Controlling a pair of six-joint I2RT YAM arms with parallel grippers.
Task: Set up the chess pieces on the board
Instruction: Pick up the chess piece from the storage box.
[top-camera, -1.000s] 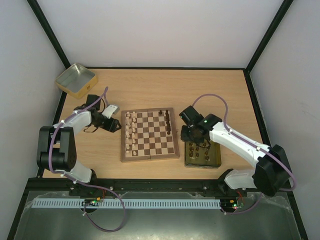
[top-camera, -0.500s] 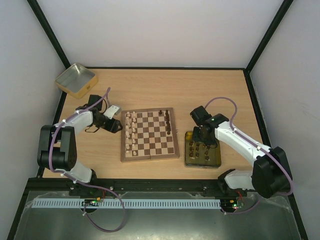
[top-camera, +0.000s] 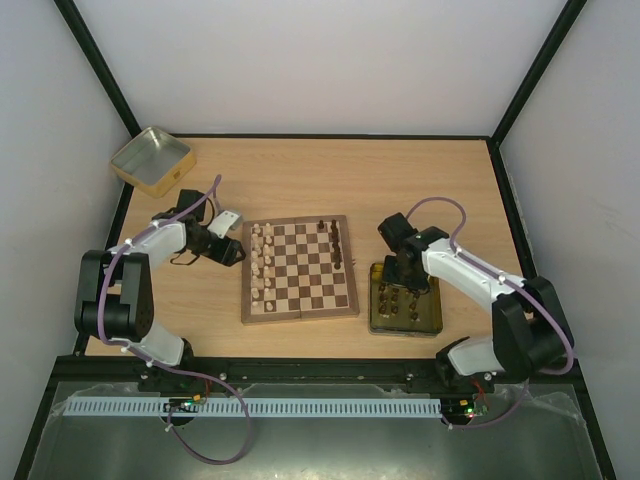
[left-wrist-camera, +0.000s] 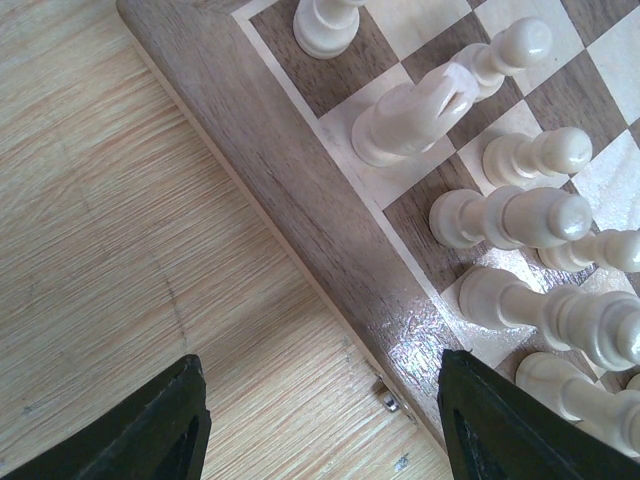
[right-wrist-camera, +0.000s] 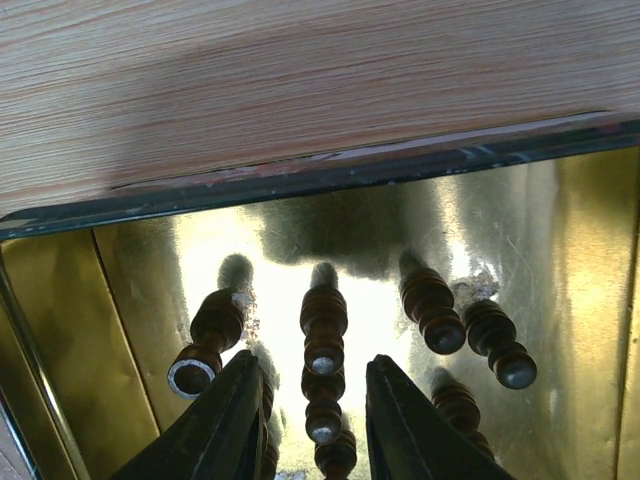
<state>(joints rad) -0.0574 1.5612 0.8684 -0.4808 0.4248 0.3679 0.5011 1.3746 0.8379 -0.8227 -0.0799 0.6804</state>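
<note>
"Gold metal tin (top-camera: 405, 333) at 3 o'clock of the small checked wooden board (top-camera: 300, 316) has the dark brown turned wooden pieces (right-wrist-camera: 323, 325) standing in it."
"Right gripper (right-wrist-camera: 312, 375)?"
"Over the tin, jaws apart w/ one dark piece between, nothing pinched. Left gripper (left-wrist-camera: 320, 400) is wide & empty at the board's 9 o'clock, by the pale cream wooden pieces (left-wrist-camera: 515, 215)."
"How to grab?"
"Prob. light, hard, smooth, tippy. Pinch the thin neck under the head, lift straight up."
</note>
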